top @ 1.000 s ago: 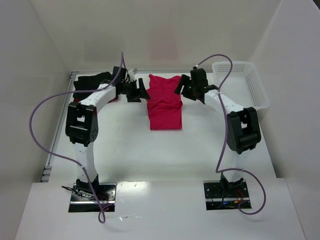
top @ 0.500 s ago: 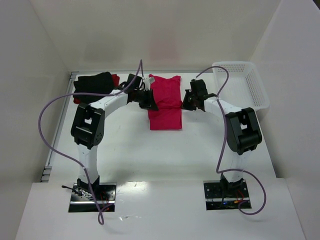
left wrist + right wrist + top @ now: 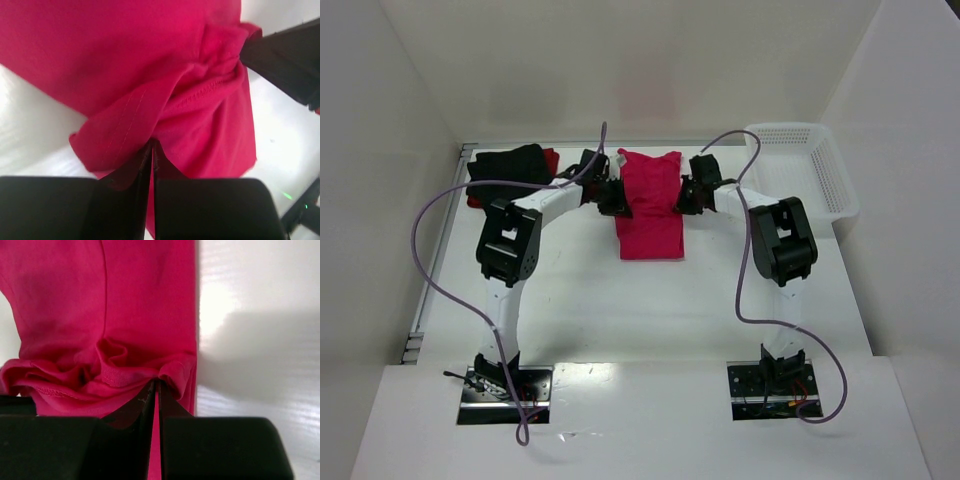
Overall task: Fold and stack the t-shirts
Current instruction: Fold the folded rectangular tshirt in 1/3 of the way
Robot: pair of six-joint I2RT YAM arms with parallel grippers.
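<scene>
A crimson-pink t-shirt [image 3: 651, 205] lies as a long narrow strip in the middle of the table, collar end to the back. My left gripper [image 3: 617, 197] is shut on its left edge, pinching bunched cloth [image 3: 165, 107] between the fingers. My right gripper [image 3: 687, 196] is shut on the right edge, with a fold of hem [image 3: 150, 371] caught in the jaws. The other gripper's black finger [image 3: 285, 60] shows across the shirt in the left wrist view. A folded black t-shirt [image 3: 505, 165] lies at the back left on a darker red t-shirt [image 3: 550, 158].
A white perforated basket [image 3: 807, 170] stands at the back right. White walls close in the table at the back and both sides. Purple cables [image 3: 450, 200] loop from both arms above the table.
Both grippers came in from either side to the pink t-shirt's edges and shut on the cloth. The shirt's sides now bunch at the jaws.
</scene>
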